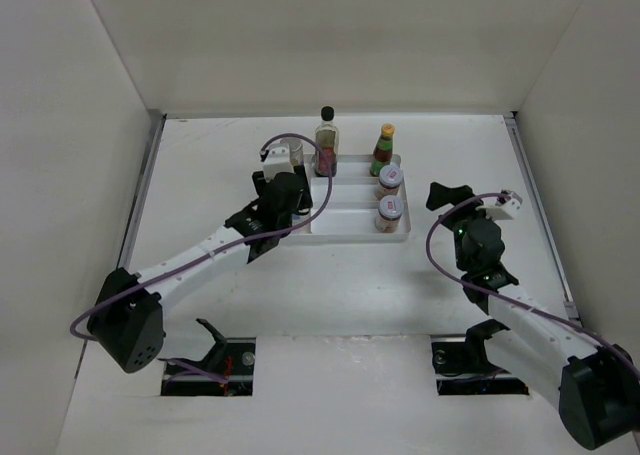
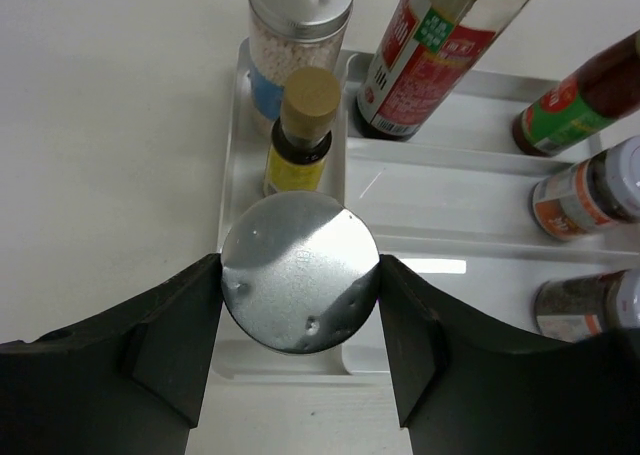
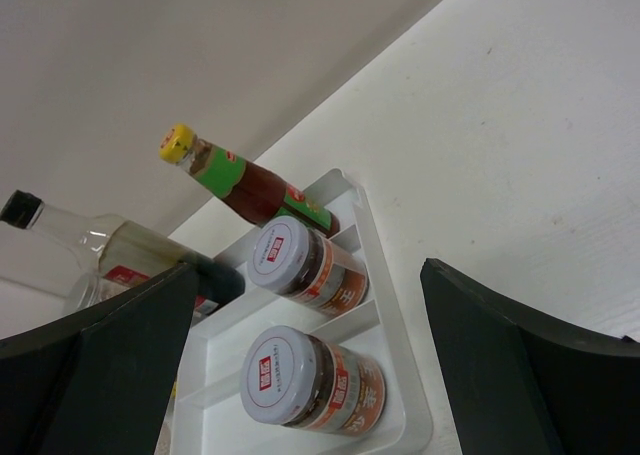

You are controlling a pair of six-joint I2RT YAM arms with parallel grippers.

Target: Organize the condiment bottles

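Neighbours crowd the left gripper [image 2: 300, 287], clamped on a grey-lidded jar [image 2: 298, 260] at lower centre, over the white tray's [image 2: 230, 195] left strip: tiny yellow bottle [image 2: 300, 135] just above, second grey-lidded jar [image 2: 297, 35] beyond. Bare table [image 2: 100, 125] spreads leftward. Right gripper [image 1: 452, 197] gapes empty, right of tray.

Bottles numbered three: tall clear bottle [image 1: 327, 140], one; yellow-capped sauce bottle [image 1: 384, 150], one; tiny yellow bottle [image 2: 302, 135], one. Jars numbered four: pale-lidded reddish jar [image 1: 389, 181] [image 1: 389, 213], two; grey-lidded jar [image 2: 298, 35] [image 2: 300, 272], two, one of them showing only its lid. There was one white divided tray [image 1: 350, 235], and two arms, left arm [image 1: 200, 255] and right arm [image 1: 520, 320].
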